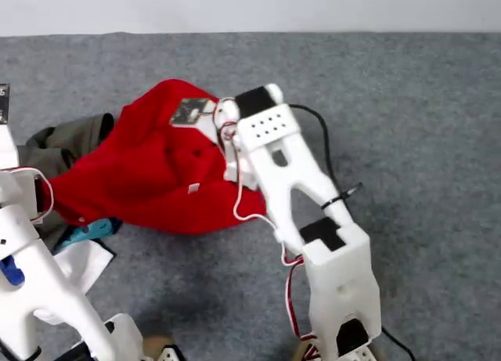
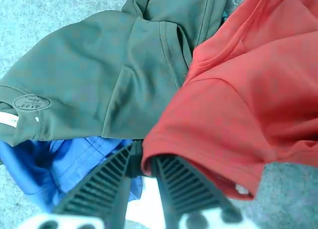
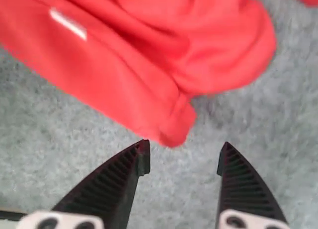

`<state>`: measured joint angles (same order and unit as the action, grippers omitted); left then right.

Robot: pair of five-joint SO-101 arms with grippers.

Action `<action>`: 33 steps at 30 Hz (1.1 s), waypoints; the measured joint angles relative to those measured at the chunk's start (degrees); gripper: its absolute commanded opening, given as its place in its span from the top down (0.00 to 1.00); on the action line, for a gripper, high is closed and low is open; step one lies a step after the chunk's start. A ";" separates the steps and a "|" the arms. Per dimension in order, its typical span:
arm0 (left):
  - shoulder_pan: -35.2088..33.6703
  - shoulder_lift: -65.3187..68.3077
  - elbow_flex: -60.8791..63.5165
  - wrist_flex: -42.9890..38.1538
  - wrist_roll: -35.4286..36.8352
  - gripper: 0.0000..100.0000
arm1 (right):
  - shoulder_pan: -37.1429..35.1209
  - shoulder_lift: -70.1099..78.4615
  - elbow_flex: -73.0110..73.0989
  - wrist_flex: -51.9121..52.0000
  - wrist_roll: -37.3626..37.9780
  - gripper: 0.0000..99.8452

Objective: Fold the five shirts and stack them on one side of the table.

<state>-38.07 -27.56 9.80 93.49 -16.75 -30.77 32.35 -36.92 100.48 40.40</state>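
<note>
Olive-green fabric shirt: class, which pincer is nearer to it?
Left. The left pincer grips the red fabric shirt beside the olive-green fabric shirt; the right pincer hangs open beyond the red shirt.

In the high view, the red shirt [image 1: 149, 173] covers part of the olive shirt [image 1: 66, 142] and all but a small strip of the blue shirt [image 1: 90, 230] at its near edge. The white shirt [image 1: 82, 263] beside that strip is partly hidden behind the left arm [image 1: 31, 290], which the picture's edge cuts off. The patch [image 1: 188, 112] on the red shirt is too small to read.
</note>
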 measured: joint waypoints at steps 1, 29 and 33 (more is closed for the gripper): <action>0.00 0.00 0.00 0.00 0.00 0.99 | -0.44 0.26 -0.62 0.00 0.09 0.77; 0.00 0.00 0.00 0.00 0.00 0.99 | -1.67 6.42 -8.70 0.00 0.18 0.99; 0.35 0.00 0.00 0.00 0.00 0.99 | 0.18 0.97 -9.41 0.00 0.18 0.99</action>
<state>-37.71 -27.56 9.80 93.49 -16.75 -30.59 33.32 -46.33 100.48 40.57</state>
